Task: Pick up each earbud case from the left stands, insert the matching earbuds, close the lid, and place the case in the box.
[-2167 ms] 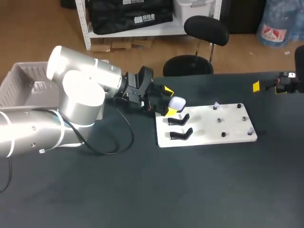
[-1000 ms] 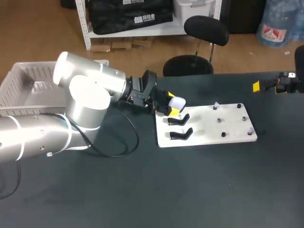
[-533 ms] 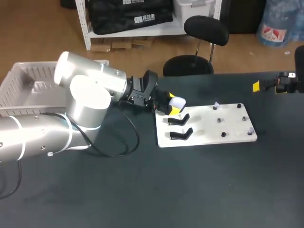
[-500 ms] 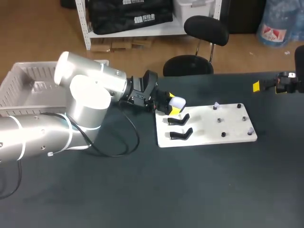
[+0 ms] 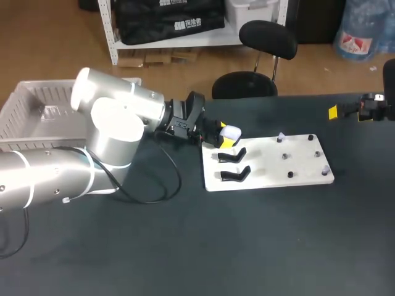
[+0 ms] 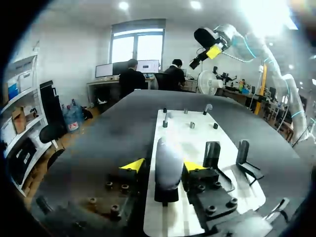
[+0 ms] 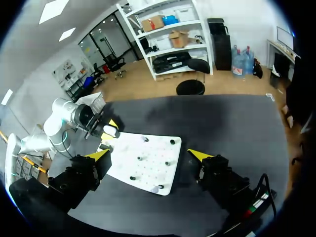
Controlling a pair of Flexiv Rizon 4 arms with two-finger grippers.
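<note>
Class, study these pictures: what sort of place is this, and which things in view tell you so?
Most likely a robotics lab or test bench. The left arm and right arm sit at a dark table bearing a white fixture board with black stands and an earbud case.

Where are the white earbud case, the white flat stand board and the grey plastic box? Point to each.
white earbud case [image 5: 231,131]: head view, its rounded top.
white flat stand board [image 5: 299,165]: head view, a bare patch of its surface.
grey plastic box [image 5: 38,85]: head view, its far rim.
</note>
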